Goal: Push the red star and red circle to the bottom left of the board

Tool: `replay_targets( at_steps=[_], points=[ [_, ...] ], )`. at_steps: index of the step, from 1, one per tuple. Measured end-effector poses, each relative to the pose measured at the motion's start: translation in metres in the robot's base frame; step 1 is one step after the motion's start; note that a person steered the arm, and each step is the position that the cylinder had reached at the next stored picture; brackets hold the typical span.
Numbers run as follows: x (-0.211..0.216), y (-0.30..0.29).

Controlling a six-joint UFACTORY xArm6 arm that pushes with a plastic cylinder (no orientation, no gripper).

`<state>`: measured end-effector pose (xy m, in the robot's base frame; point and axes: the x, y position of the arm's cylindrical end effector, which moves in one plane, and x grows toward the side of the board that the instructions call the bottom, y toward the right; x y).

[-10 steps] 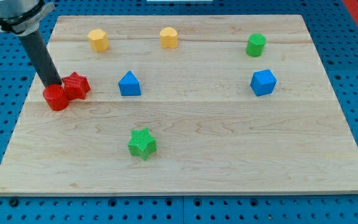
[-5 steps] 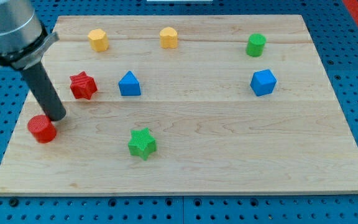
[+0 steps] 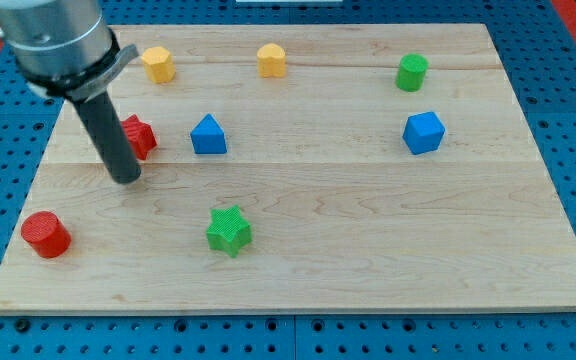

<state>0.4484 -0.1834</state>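
Red circle (image 3: 45, 234) near board's (image 3: 368, 270) bottom-left corner, view's lower left. Green star (image 3: 229, 230) low centre. My tip (image 3: 127, 179) on bare wood between red circle and red star (image 3: 139, 136), just below star; rod partly covers star's left edge. No jaws on rig: rod only. Blue triangle block (image 3: 208, 135) beside star, blue cube (image 3: 423, 132) right. Far edge: two yellow blocks (image 3: 157, 64) (image 3: 272, 60), green cylinder (image 3: 412, 72).
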Motion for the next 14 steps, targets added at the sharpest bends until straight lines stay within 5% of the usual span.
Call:
replay_targets(
  at_steps=[4, 8, 14],
  points=[
    [-0.129, 0.028],
    [-0.086, -0.055],
    [0.0, -0.027]
  ],
)
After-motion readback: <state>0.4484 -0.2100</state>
